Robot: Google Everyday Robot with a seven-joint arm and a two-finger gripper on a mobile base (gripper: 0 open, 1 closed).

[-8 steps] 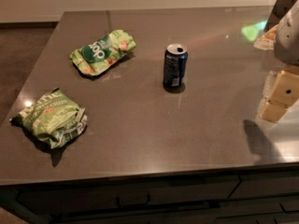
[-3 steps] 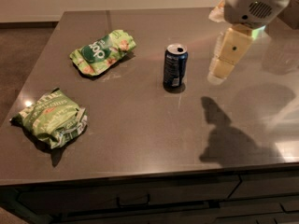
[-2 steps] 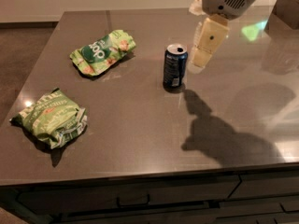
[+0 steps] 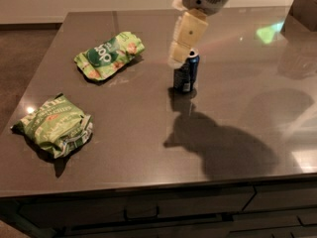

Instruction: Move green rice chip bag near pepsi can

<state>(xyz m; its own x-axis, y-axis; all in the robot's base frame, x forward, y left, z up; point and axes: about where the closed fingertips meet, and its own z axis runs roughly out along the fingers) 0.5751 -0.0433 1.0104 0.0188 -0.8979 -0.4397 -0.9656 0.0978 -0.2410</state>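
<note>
A: Where's the gripper point(image 4: 179, 51)?
B: Up over the pepsi can point(image 4: 188, 76), overlapping its top in view. It's open. Green rice chip bag point(image 4: 109, 55) lies flat on the counter point(image 4: 143, 148), well left of the can.
A: Risk?
B: Prob clips the can if it drops low while crossing left, tipping it. Or it goes for the olive bag point(image 4: 54, 125) at front-left, i.e. the wrong one.

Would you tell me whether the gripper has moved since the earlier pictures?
Yes, leftward: the gripper was right of the pepsi can, now overlaps its top.
</note>
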